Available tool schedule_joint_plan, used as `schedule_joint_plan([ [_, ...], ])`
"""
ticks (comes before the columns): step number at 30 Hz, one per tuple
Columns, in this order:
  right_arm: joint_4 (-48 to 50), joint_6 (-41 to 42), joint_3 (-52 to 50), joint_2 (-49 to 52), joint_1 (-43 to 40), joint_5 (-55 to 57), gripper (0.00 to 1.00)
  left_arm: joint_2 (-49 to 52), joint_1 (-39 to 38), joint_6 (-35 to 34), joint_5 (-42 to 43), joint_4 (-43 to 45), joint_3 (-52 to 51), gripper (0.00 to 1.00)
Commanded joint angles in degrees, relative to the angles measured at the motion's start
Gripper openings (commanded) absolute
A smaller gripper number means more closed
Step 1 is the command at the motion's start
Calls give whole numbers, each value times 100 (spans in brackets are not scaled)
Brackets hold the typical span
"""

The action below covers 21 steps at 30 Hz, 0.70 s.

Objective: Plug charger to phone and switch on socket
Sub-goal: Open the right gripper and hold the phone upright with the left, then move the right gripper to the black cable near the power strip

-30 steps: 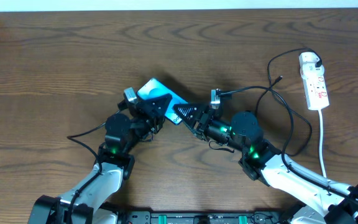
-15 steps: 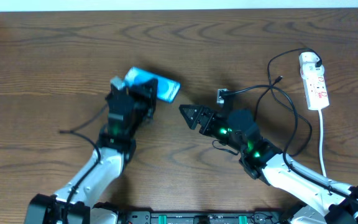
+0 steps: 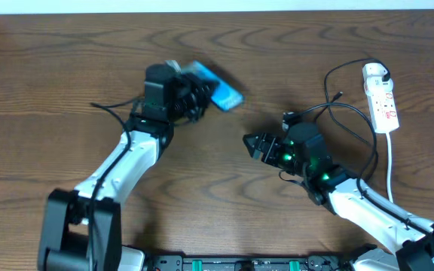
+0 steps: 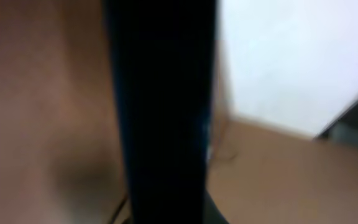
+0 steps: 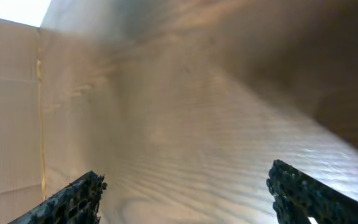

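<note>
1. While the left arm stretches up across the wooden table (image 3: 66,83), the left gripper (image 3: 202,89) closes on the phone (image 3: 223,93), whose cyan-blue body sticks out to the right past the fingertips.
2. From the left wrist camera the picture is badly blurred; a dark upright slab fills the middle, and I cannot tell more from it than that something sits between the jaws.
3. Lower and to the right, well apart from the phone, the right gripper (image 3: 253,143) points left over bare wood.
4. Its fingers (image 5: 73,199) stand wide apart in the right wrist view, with nothing between them but table grain.
5. At the right edge lies the socket (image 3: 383,102), narrow and white, its white cord (image 3: 392,165) running down toward the near side.
6. Beside it, the charger (image 3: 327,83) curls in thin black loops between the socket and the right arm; its small plug tip (image 3: 341,95) lies loose on the wood, well apart from the phone.
</note>
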Motion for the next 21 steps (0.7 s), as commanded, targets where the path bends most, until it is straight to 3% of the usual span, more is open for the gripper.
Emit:
schedule_joint_plan([
  [1,-175,-525,50,-57,-304,-911,86,59,20,734,1641,-284,83,7],
  [7,-402,-1480,52,-181,-1088,-2385,99,61,20,1526,2691,-376,83,7],
  [12,-442,-1753,70,-918,-1871,-2667,99,61,20,1794,2686,-374,83,7],
  [16,-1067,-1794,214,-1709,-2048,-1283,99,61,20,1794,2686,-376,83,7],
  [21,-3268,-1679,968,-2269,-2041,1497,99,61,20,1794,2688,-374,83,8],
])
